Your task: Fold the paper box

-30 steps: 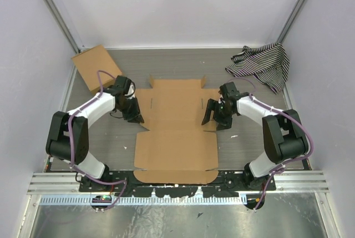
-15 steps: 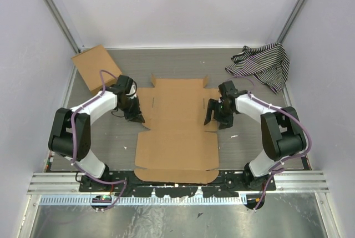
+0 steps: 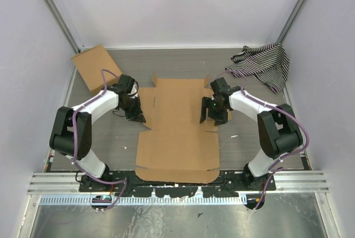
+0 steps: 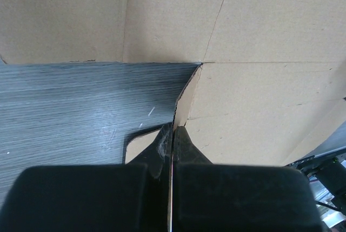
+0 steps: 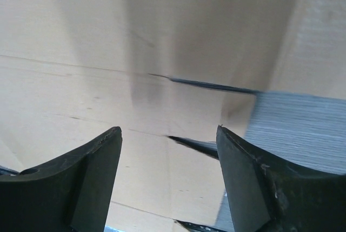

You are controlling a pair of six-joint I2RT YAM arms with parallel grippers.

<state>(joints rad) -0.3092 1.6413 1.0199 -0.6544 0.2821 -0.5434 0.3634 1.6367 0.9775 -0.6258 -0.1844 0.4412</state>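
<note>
The paper box [image 3: 176,138] lies unfolded and flat on the grey table between the arms. My left gripper [image 3: 136,117] is at the box's left side flap and is shut on it. In the left wrist view the flap's edge [image 4: 182,99] rises off the table and runs straight into the closed left gripper [image 4: 173,129]. My right gripper [image 3: 209,117] hovers open over the box's right side. In the right wrist view the right gripper [image 5: 168,132] has only flat cardboard [image 5: 81,53] and a cut slot below it, with nothing between the fingers.
A smaller plain cardboard rectangle [image 3: 95,67] lies at the back left. A black-and-white striped cloth [image 3: 260,65] is bunched at the back right. White walls close in three sides, and a metal rail [image 3: 177,181] runs along the near edge.
The left gripper has closed on the left flap's edge. The right gripper has barely moved and is still over the box's right side.
</note>
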